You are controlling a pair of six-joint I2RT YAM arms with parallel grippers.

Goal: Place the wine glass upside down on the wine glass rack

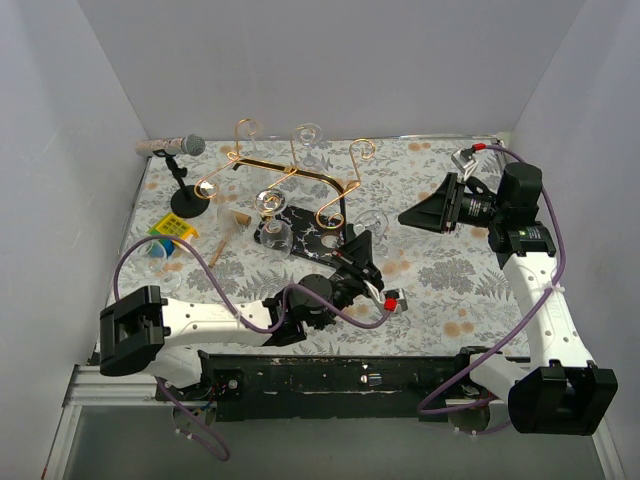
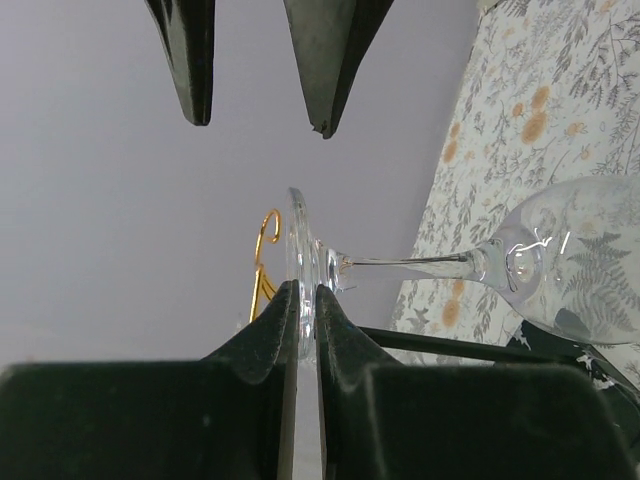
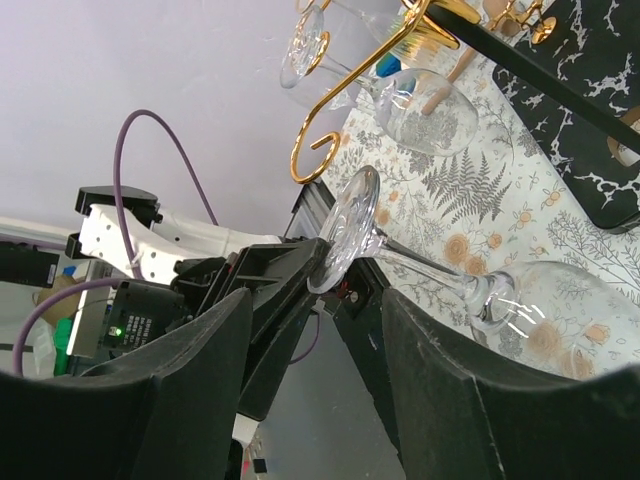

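Beside the right end of the wine glass rack (image 1: pixel 290 165), the wine glass (image 2: pixel 570 260) is held upside down, its foot pinched in the left jaws. The right jaws are parted and empty. The stem should be slid between the gold wires, bowl hung down, before release.

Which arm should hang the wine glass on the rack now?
Right arm, once it has taken the glass over from the left: the left jaws are shut on the foot of the wine glass, right beside the wine glass rack. The right arm is close by, jaws open and empty.
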